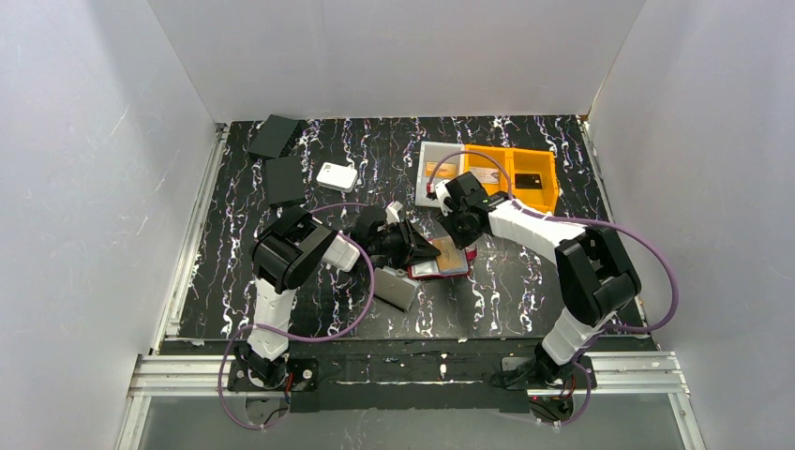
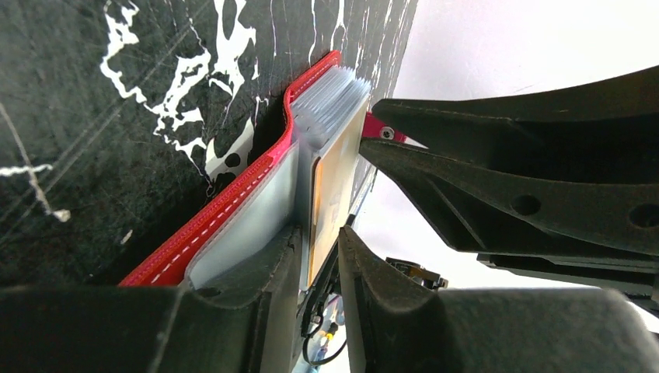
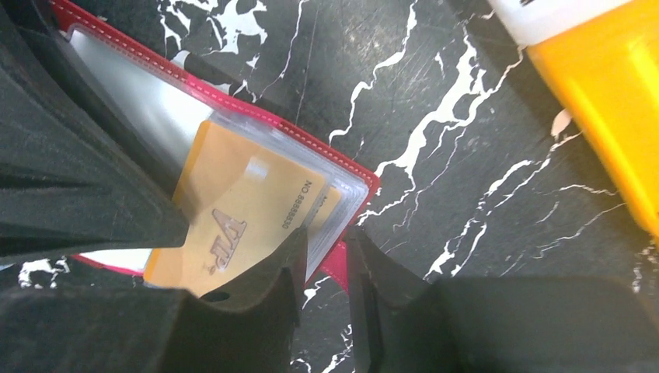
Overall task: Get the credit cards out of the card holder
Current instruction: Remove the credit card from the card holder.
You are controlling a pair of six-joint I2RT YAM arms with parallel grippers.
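Closest in, the left gripper [image 2: 319,237] is pinched on sleeve pages of the card holder [image 2: 233,203] at frame centre. The right gripper [image 3: 325,237] is set narrowly parted astride its corner, grip unconfirmed. At least one gold credit card [image 3: 241,210] is left sleeved; others seem laid in the orange bin [image 1: 507,151], upper right.

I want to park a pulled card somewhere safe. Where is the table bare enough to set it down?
Bare table lies near-right, between the card holder and the right arm, and at the back, between the white box and the pale tray. Crowded: the centre, where the left gripper and right gripper meet over the card holder.
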